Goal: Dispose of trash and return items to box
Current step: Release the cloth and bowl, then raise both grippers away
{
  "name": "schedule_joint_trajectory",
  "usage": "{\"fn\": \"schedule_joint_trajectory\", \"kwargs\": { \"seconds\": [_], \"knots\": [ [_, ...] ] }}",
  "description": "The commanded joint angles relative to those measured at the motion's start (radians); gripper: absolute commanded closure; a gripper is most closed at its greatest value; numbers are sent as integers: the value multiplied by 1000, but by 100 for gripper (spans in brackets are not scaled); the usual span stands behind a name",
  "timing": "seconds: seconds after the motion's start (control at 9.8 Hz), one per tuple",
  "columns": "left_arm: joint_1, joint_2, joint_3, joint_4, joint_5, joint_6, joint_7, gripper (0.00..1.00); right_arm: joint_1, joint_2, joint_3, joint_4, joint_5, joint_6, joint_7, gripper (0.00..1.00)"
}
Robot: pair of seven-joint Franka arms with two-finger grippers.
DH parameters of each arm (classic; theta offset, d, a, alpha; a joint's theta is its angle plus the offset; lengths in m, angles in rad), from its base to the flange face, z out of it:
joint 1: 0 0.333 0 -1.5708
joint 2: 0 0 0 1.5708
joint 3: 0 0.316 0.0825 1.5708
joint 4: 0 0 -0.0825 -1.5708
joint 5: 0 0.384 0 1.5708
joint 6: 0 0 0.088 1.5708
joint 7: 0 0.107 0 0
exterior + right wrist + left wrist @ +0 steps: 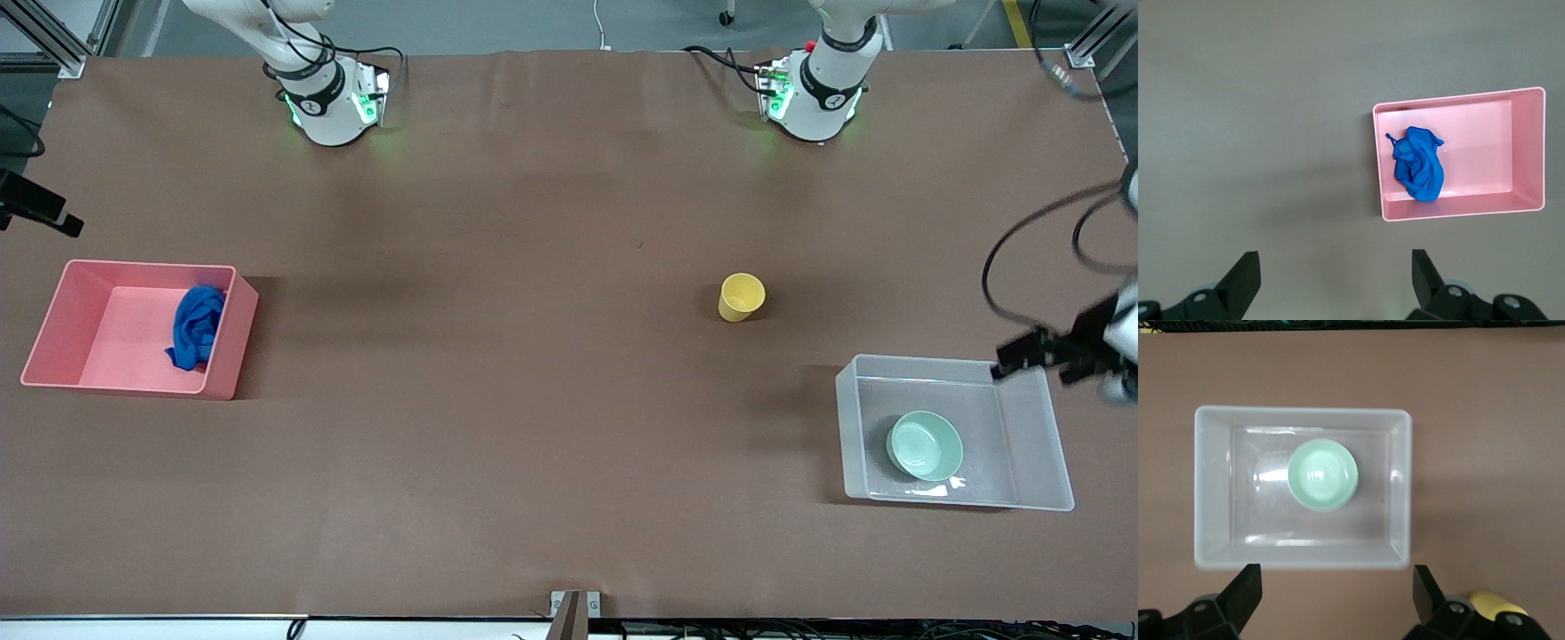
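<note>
The blue cloth wad (196, 327) lies in the pink bin (71, 320), also seen in the right wrist view (1421, 167). The yellow cup (741, 297) stands on the table, apart from both bins; its edge shows in the left wrist view (1495, 603). The mint-green bowl (925, 444) sits in the clear box (1036, 436), also in the left wrist view (1323, 475). My left gripper (1036, 360) is open and empty, up over the box's edge (1336, 587). My right gripper (40, 213) (1336, 270) is open and empty, up in the air beside the pink bin.
The pink bin (1528, 153) stands at the right arm's end of the table, the clear box (1205, 487) at the left arm's end. Brown table cover lies between them. A black cable (1022, 258) loops above the clear box.
</note>
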Motion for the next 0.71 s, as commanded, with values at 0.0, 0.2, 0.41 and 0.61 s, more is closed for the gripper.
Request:
{"fn": "schedule_joint_trajectory", "kwargs": {
  "seconds": [0.0, 0.2, 0.41, 0.61],
  "knots": [
    [1, -194, -86, -102, 83, -149, -95, 0, -6, 26, 21, 28, -26, 9, 14, 0],
    [1, -271, -138, -122, 83, -218, -158, 0, 2, 27, 20, 35, -42, 8, 11, 0],
    [1, -322, -195, -240, 73, -176, -195, 0, 2, 28, 20, 59, -51, -13, 4, 0],
    [-2, -336, -239, -362, 56, -75, -208, 0, 8, 48, 20, 95, -78, -95, 3, 0]
  ]
}}
